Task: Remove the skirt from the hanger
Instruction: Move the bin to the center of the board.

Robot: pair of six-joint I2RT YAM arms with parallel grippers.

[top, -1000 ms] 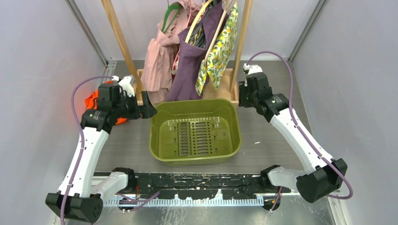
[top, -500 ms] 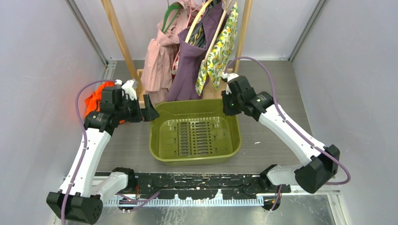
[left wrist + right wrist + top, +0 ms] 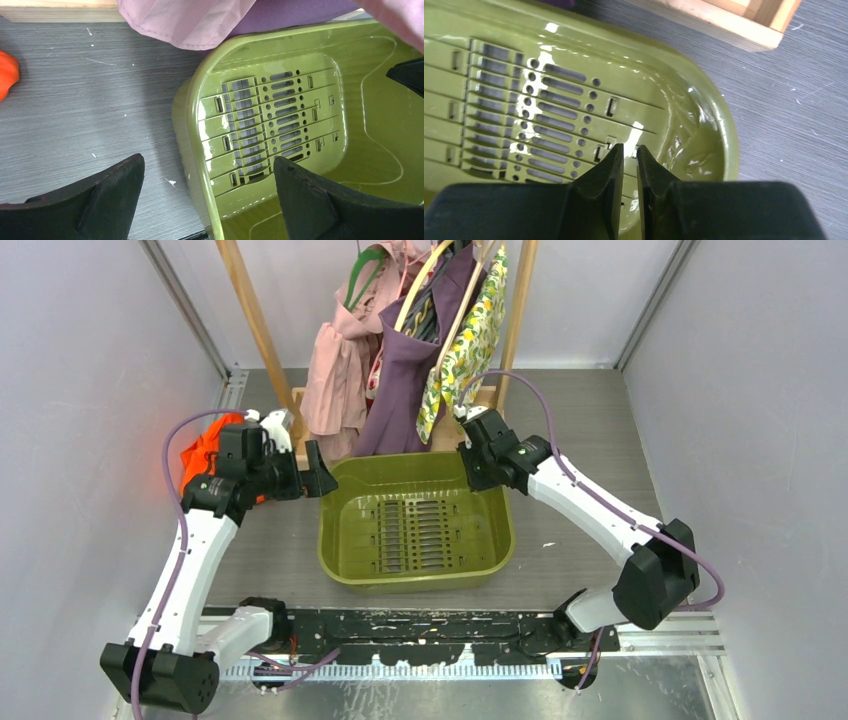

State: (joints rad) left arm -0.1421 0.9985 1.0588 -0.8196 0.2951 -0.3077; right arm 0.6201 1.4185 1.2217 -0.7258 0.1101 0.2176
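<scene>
Several garments hang on hangers from a wooden rack: a pink one (image 3: 335,370), a purple skirt-like one (image 3: 405,380) and a lemon-print one (image 3: 465,350). Their hems hang just behind a green basket (image 3: 330,530). My left gripper (image 3: 315,475) is open and empty; in the left wrist view the gripper (image 3: 208,160) straddles the basket's left rim (image 3: 200,90), with the pink hem (image 3: 200,20) and purple hem (image 3: 300,12) ahead. My right gripper (image 3: 470,465) is shut and empty over the basket's far right corner, and shows in the right wrist view (image 3: 629,147).
An orange cloth (image 3: 205,450) lies on the table behind my left arm and shows in the left wrist view (image 3: 7,72). Wooden rack posts (image 3: 250,310) stand either side of the garments; the rack's base (image 3: 724,22) lies behind the basket. Grey walls enclose the table.
My right arm has swung left from beside the right rack post to the basket's far right corner. My left gripper has barely moved, staying at the basket's rim.
</scene>
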